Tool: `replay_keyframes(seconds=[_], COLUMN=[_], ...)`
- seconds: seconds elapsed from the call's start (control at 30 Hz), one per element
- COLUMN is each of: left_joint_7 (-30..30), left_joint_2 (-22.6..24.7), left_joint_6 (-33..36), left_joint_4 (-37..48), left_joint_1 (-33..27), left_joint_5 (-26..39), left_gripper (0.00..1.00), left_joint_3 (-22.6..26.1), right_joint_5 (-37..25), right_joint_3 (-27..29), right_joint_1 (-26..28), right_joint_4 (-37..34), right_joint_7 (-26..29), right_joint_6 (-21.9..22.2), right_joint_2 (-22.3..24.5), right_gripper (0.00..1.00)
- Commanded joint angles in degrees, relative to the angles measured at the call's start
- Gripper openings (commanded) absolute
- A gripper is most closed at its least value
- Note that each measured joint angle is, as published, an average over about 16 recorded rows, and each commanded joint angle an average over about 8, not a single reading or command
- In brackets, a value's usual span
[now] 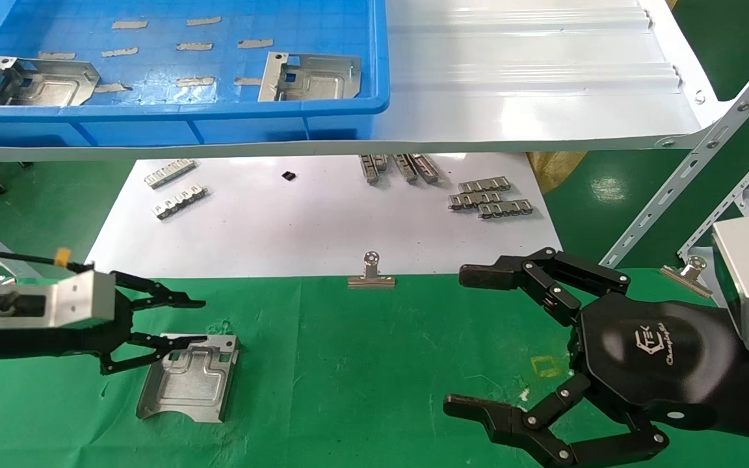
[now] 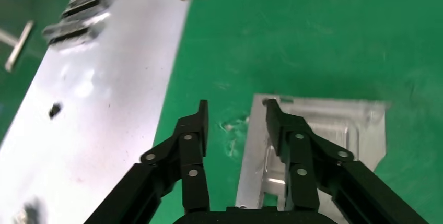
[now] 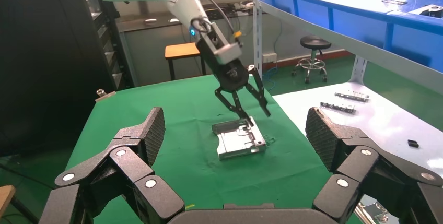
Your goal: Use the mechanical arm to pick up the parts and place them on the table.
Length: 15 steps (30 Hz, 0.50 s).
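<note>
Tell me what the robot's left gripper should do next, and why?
Probably lift straight up and go back toward the blue bin. The left gripper is open above one edge of a part that already lies flat on the table, and two more parts wait in the bin.

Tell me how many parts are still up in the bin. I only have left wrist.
Observer: Two, a left part and a right part, both lying in the blue bin on the white shelf.
Operator: Right arm?
Observer: The right gripper is open over the green table, well to the right of the placed part and touching nothing.
Operator: Is left clear of that part?
Observer: Right wrist shows the left gripper open and pointing down, with its fingertips at the part's far edge. I cannot tell if they touch it.
</note>
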Motion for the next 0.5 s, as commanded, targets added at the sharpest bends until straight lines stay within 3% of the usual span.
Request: replay_keyframes(seconds=[0.03,0.5], left_joint_7=[-2.1,-3.63], left_joint_2=[-0.41,-0.9], left_joint_6=[0.77,0.77], left_joint_4=[0.89,-0.89], left_joint_1=[0.16,1.28], left_joint_5=[-0.88,-1.67], left_gripper=[1.0,1.0], left_joint_3=[-0.56,-1.61], right_joint_5=[0.0,0.0], right_joint_3=[0.0,0.0], right_joint_1=[0.0,-0.01], right_joint_4=[0.0,-0.01], right_joint_7=[0.0,0.0], right_joint_6=[0.0,0.01], right_joint_2=[0.0,0.0], right_gripper=[1.0,1.0])
